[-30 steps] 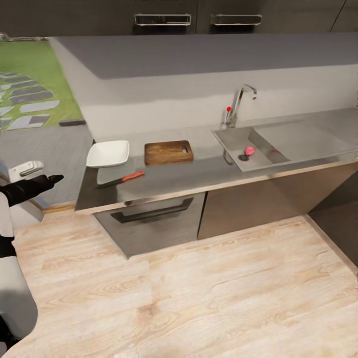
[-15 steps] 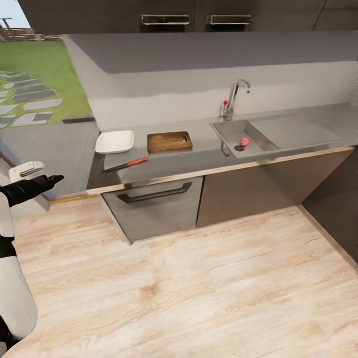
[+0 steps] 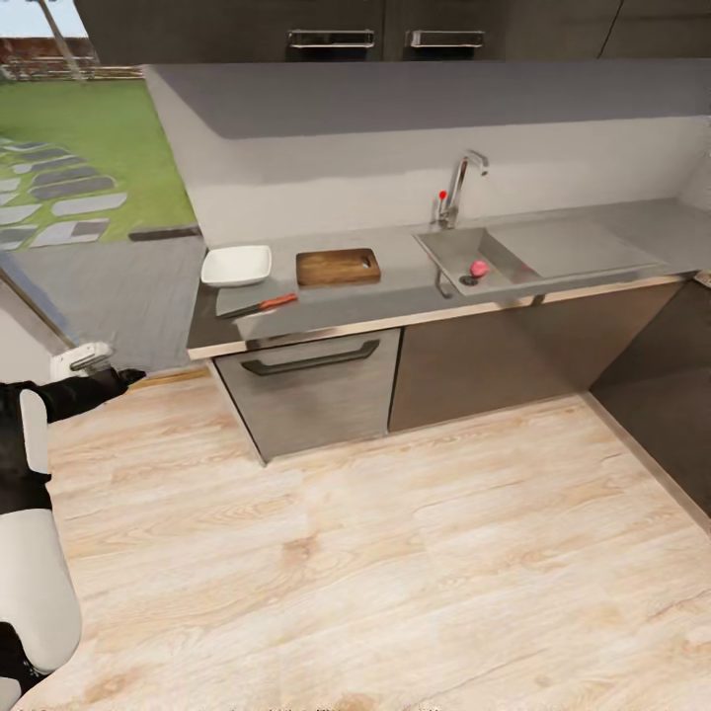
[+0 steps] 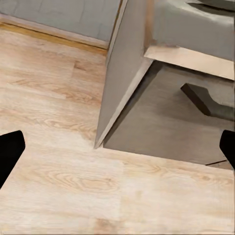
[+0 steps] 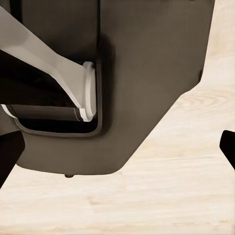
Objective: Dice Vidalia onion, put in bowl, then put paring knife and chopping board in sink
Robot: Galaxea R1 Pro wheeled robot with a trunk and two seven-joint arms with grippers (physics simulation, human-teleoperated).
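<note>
Since the earlier frames the whole head view has pulled back and swung, so the long grey glossy desk (image 3: 395, 296) sits smaller and farther up the picture; that is camera motion, and the things on it keep their layout. Only the left arm reads differently, now lower at the picture's left edge.

On the desk, the white shallow squarish bowl (image 3: 236, 265) stands at the left end. Just beside it, toward the sink, lies the brown wooden chopping board (image 3: 338, 267) with its handle hole at the sink-side end. Nearer the front edge, the small paring knife with red-orange handle (image 3: 260, 305) lies apart from both. The pinkish round onion (image 3: 478, 268) rests in the grey steel sink basin (image 3: 449, 247), just beside the round drain, below the chrome tap with red knob (image 3: 455, 193).

The left hand (image 3: 126, 375) hovers over the light wood floor (image 3: 395, 553), well apart from the desk. In the left wrist view its dark fingertips (image 4: 10, 152) sit at opposite edges, spread wide and holding nothing. The right hand's fingertips (image 5: 9, 149) are likewise wide apart and empty in the right wrist view.
</note>
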